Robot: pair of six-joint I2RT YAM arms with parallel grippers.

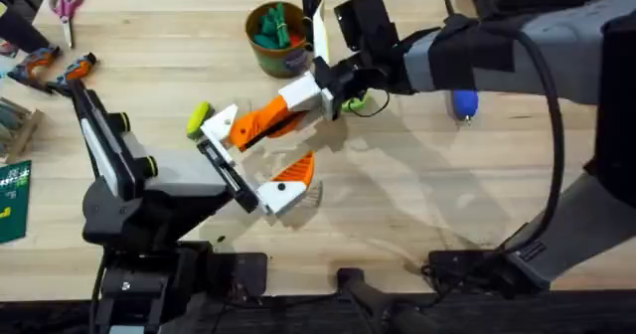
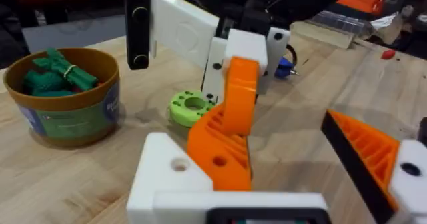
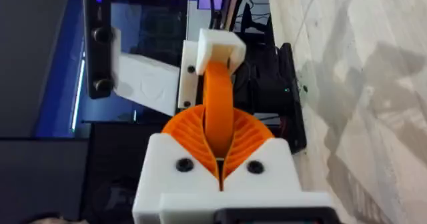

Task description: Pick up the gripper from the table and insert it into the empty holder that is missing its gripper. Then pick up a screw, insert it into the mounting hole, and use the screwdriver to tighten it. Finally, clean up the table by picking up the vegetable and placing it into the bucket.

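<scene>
On the table (image 1: 417, 205), the right gripper (image 1: 296, 103) reached in from the upper right of the overhead frame, its pads pressed together on the wedge (image 1: 260, 121). In the right wrist view the ribbed orange pads (image 3: 250, 134) pinched the wedge (image 3: 217, 107) from both sides. The left gripper (image 1: 256, 155) sat at frame centre with its fingers spread wide. The wedge slanted from the right gripper down to the holder (image 1: 221, 123), its lower end touching the white mount; the left wrist view showed the same contact at lower centre (image 2: 227, 141). The bucket (image 1: 260, 54) stood at top centre, with green pieces inside. The screwdriver (image 1: 464, 102) lay at right of centre. The vegetable (image 1: 198, 115) lay just left of the holder. A green ring (image 2: 190, 107) lay just behind the wedge.
</scene>
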